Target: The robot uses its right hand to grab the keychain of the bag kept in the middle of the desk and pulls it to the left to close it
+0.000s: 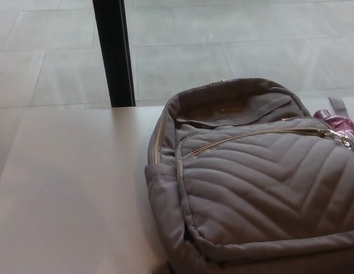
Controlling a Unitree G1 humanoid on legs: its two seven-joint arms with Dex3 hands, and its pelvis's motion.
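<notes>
**Grey Bag Lies Open on White Bench, Keychain at Right Edge of Frame**

A grey quilted bag (262, 188) lies flat on a white bench (68, 188), filling the lower right of the frame and running off its right and bottom edges. Its top part lies toward the upper middle of the picture and shows grey outer fabric with a small logo. A gold zip (251, 137) crosses the front panel in a shallow slant, from the left side of the bag up toward the right. At the zip's right end sits a metal pull (343, 137). Just above the pull, against the right edge of the frame, lies a pink keychain (335, 121), only part of it in the picture. A short grey strap (337, 105) sticks up behind the keychain.

The left half of the bench is bare. Beyond its far edge, a black post (114, 51) stands upright in the upper left of the frame, against a floor (222, 45) of pale grey tiles.

Neither the robot's right hand nor its left appears in the head view, so whether the fingers are apart or together cannot be told.
</notes>
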